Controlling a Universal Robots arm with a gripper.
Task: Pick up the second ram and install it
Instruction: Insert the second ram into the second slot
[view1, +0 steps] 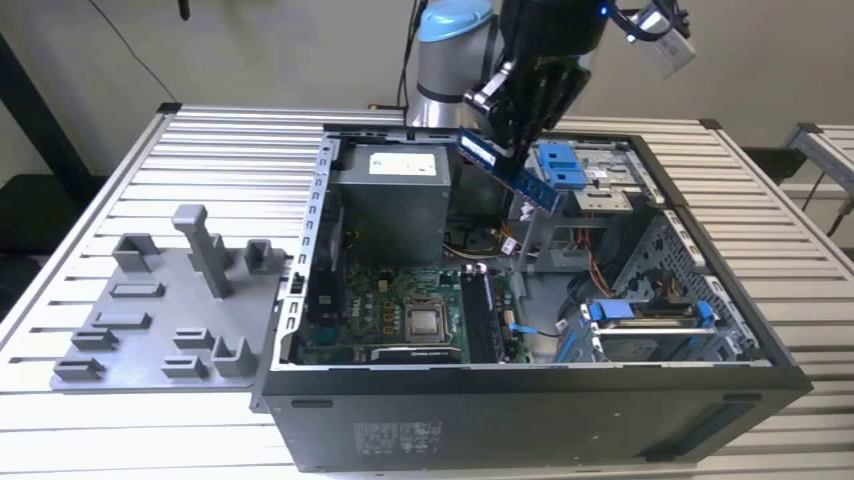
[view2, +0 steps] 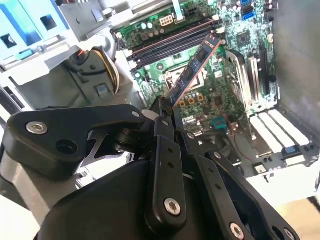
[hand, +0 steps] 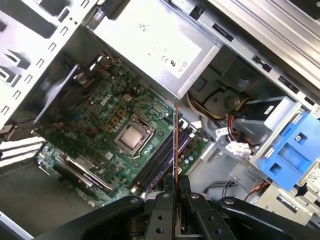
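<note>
My gripper (view1: 511, 135) hangs above the open computer case (view1: 534, 395) and is shut on the second ram (view1: 514, 175), a slim dark stick with a bluish label. The stick tilts down toward the exterior view's right, high above the motherboard (view1: 387, 310). In the second wrist view the ram (view2: 196, 67) juts out from the fingertips (view2: 161, 107) over the board, its tip across the end of the long black memory slots (view2: 175, 42). The first wrist view has the ram (hand: 176, 145) edge-on as a thin line between the gripper (hand: 176, 184) and the slots (hand: 159, 161).
A grey power supply (view1: 390, 195) fills the case's far left corner. Blue drive brackets (view1: 563, 165) sit just beside the held stick, another blue bracket (view1: 643, 312) nearer. The processor socket (view1: 427, 322) lies beside the slots. A grey parts fixture (view1: 147, 310) rests on the slatted table at the exterior view's left.
</note>
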